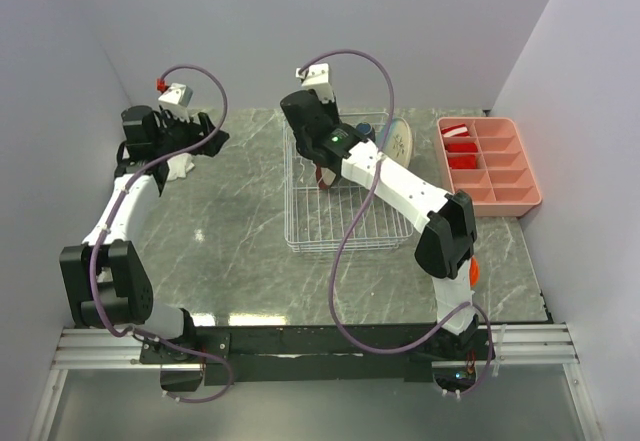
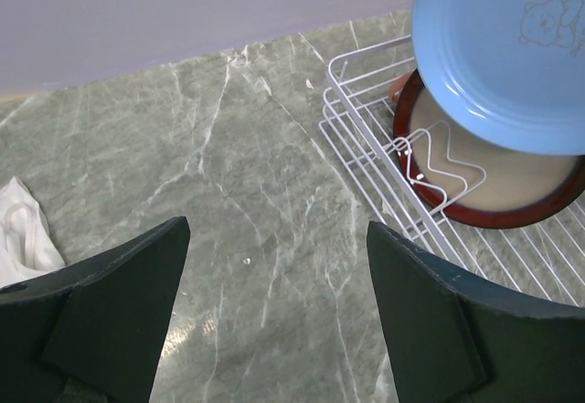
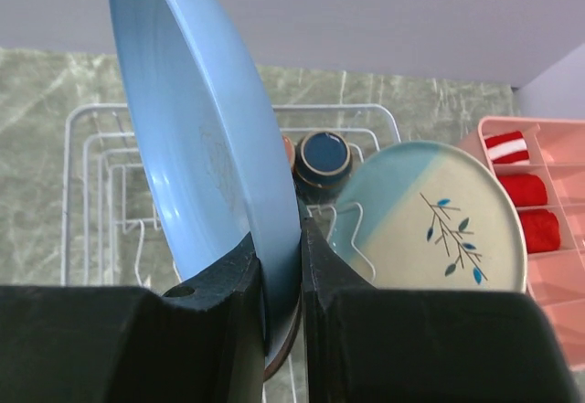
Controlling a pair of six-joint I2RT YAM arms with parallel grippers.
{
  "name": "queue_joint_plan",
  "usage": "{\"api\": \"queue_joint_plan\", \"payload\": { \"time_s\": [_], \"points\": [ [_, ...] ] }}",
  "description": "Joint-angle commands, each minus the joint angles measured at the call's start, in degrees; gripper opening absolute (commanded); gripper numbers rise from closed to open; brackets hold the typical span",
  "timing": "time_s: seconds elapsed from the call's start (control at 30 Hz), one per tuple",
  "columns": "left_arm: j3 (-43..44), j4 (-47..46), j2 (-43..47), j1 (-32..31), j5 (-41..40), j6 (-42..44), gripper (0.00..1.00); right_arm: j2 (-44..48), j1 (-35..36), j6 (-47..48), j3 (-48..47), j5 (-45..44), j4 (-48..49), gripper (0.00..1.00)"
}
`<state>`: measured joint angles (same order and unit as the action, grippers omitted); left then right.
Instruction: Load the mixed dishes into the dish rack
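Observation:
My right gripper (image 3: pixel 281 248) is shut on the rim of a light blue plate (image 3: pixel 201 129) and holds it upright over the white wire dish rack (image 3: pixel 91 147). In the rack stand a dark blue mug (image 3: pixel 322 158), a cream-and-light-blue plate (image 3: pixel 439 220) with a twig pattern, and a maroon-rimmed plate (image 2: pixel 494 184) leaning under the blue plate (image 2: pixel 512 56). In the top view my right gripper (image 1: pixel 312 126) is at the rack's (image 1: pixel 345 211) far left. My left gripper (image 2: pixel 279 284) is open and empty over the table, left of the rack (image 2: pixel 366 120).
A white folded cloth (image 2: pixel 23 238) lies at the far left by my left gripper (image 1: pixel 205 139). A pink compartment tray (image 1: pixel 490 161) with red items stands at the far right. Something orange (image 1: pixel 474 271) shows behind my right arm's elbow.

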<state>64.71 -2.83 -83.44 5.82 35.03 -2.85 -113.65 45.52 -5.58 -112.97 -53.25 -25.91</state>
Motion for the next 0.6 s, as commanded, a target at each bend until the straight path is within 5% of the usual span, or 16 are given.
{"api": "queue_joint_plan", "payload": {
  "time_s": [0.0,0.57],
  "points": [
    [-1.5,-3.0,2.6,0.2,0.3,-0.8,0.85,4.0,-0.1,-2.1,1.1,-3.5,-0.3,0.00],
    [-8.5,-3.1,5.8,-1.2,-0.3,0.6,0.85,-0.9,-1.0,-4.9,4.2,-5.4,-2.5,0.00]
  ]
}}
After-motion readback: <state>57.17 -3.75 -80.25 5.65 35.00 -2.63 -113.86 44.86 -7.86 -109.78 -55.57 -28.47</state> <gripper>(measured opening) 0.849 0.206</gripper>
